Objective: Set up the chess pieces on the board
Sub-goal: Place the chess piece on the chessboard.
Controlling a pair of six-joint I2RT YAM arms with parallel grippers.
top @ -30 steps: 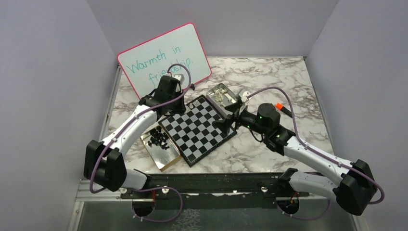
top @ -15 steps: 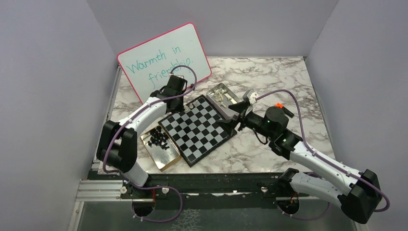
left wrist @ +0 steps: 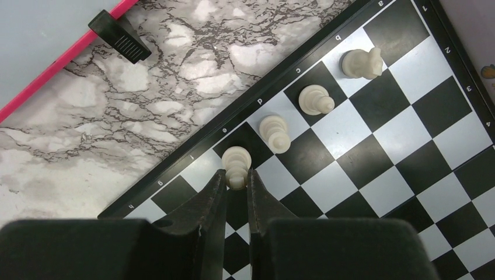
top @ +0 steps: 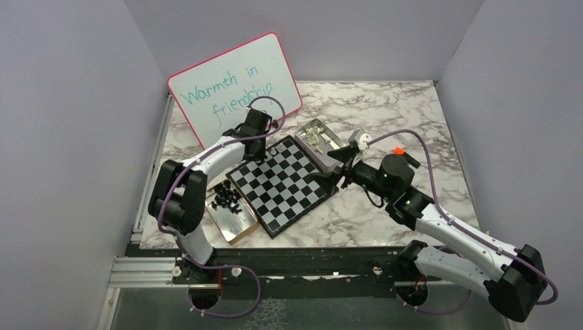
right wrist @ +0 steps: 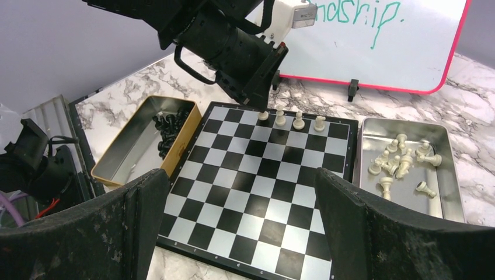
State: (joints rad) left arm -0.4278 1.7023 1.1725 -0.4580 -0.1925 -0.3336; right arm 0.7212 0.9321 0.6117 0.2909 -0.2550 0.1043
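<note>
The board (top: 278,184) lies mid-table, turned diagonally. In the left wrist view my left gripper (left wrist: 236,178) is shut on the top of a cream-white piece (left wrist: 236,160) that stands on a black back-row square by the "e" mark. Three more white pieces (left wrist: 274,133) (left wrist: 315,99) (left wrist: 362,63) stand in the same row. The right wrist view shows that row of white pieces (right wrist: 290,119) under the left gripper (right wrist: 264,105). My right gripper (right wrist: 242,181) is open and empty above the board's (right wrist: 262,186) opposite side. In the top view it hangs by the board's right corner (top: 331,172).
A metal tin (right wrist: 403,192) of loose white pieces (right wrist: 403,158) sits beside the board. A gold-sided tin (top: 234,221) of black pieces (top: 225,197) lies by the board's left side. The pink-rimmed whiteboard (top: 234,86) leans behind, close to the left wrist.
The left arm has swung so its elbow sits nearer the board, and its gripper has come down at the board's far edge. The right gripper has drawn back slightly to the right.
</note>
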